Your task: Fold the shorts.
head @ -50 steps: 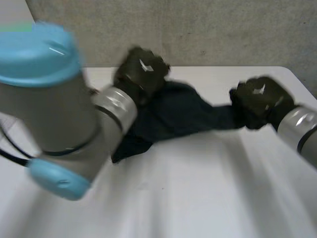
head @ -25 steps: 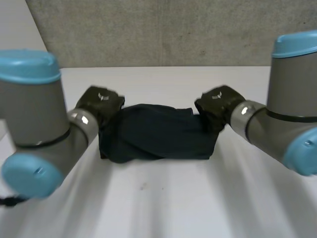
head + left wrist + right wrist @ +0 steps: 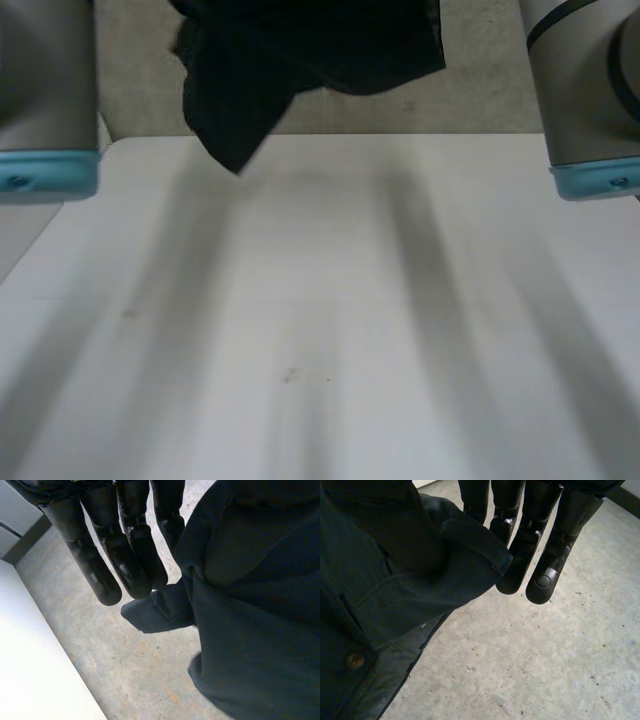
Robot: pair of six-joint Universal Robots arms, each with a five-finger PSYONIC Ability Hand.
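Navy shorts [image 3: 300, 55] hang bunched (button [image 3: 354, 660] showing), fingers of left hand [image 3: 125, 555] and right hand [image 3: 532, 535] pinching them.

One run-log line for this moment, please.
stage: shorts held aloft | position: hanging above table | left hand: pinching one edge | right hand: pinching another edge

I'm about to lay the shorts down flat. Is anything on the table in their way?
Nothing visible stands in the way. The shorts hang in the air above the far side of the white table, held up by the left hand and the right hand, and no object lies on the surface beneath them.
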